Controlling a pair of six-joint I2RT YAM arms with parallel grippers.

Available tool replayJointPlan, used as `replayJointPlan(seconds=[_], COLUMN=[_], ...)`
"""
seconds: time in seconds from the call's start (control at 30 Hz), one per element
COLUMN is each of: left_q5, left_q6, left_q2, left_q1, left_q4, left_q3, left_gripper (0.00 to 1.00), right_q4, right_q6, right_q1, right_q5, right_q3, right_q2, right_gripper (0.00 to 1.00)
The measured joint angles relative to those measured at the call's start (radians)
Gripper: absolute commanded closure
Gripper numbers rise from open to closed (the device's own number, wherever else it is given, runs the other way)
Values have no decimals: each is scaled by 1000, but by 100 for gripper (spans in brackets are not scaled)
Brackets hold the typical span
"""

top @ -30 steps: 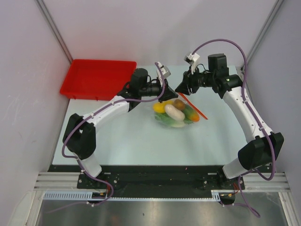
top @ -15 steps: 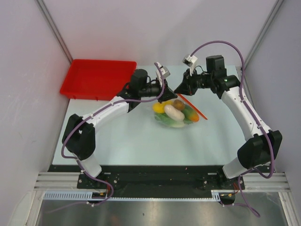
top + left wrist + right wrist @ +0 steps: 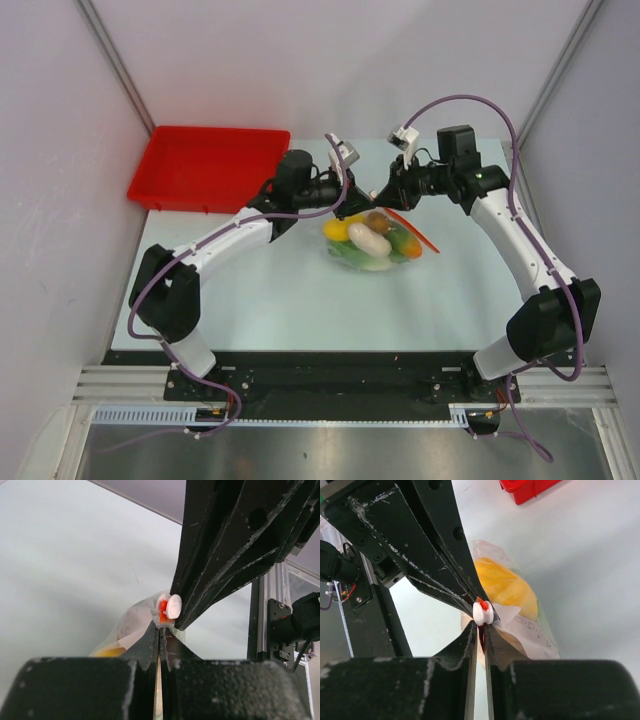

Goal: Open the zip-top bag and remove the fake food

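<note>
The zip-top bag [image 3: 392, 258] lies mid-table holding the fake food: a white radish [image 3: 369, 239], a yellow piece [image 3: 339, 229], a brown piece [image 3: 377, 220], an orange-red fruit [image 3: 410, 247] and green lettuce [image 3: 351, 255]. Its red zip strip [image 3: 416, 233] runs along the right side. My left gripper [image 3: 349, 207] and right gripper [image 3: 376, 195] meet at the bag's far corner. In the left wrist view the left gripper [image 3: 159, 631] is shut on the bag's edge below the white slider [image 3: 173, 606]. In the right wrist view the right gripper [image 3: 480, 627] is shut on the red strip under the slider [image 3: 482, 614].
A red tray [image 3: 208, 165] sits at the far left corner and shows in the right wrist view [image 3: 527, 487]. The two grippers' fingers nearly touch over the bag corner. Grey walls close in the table on both sides.
My right gripper has moved down and closed beside the left gripper at the bag's corner. The bag's zip strip end has shifted slightly left.
</note>
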Motion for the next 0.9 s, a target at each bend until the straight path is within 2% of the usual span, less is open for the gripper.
replayJointPlan(seconds=[0.07,0.17,0.27,0.43,0.57,0.6,0.8,0.9], left_q5=[1,1,1,2,3,3,-23,-73], left_q6=[0,0,0,0,0,0,-35,-106], left_q2=[0,0,0,0,0,0,0,-4], left_q1=[0,0,0,0,0,0,0,0], left_q4=[2,2,2,2,2,2,5,39], left_q3=[0,0,0,0,0,0,-1,-24], left_gripper=[100,100,100,100,100,100,100,100], right_q4=[4,15,27,44,55,56,49,45], right_q6=[4,2,2,6,11,12,-5,-29], right_q1=[0,2,3,3,3,3,3,3], right_q5=[-2,-2,-2,-3,-5,-5,-7,16], right_q3=[-3,-7,-8,-8,-8,-8,-8,-15], right_q2=[-3,-5,-6,-6,-6,-6,-6,-11], right_gripper=[69,69,75,76,90,100,100,100])
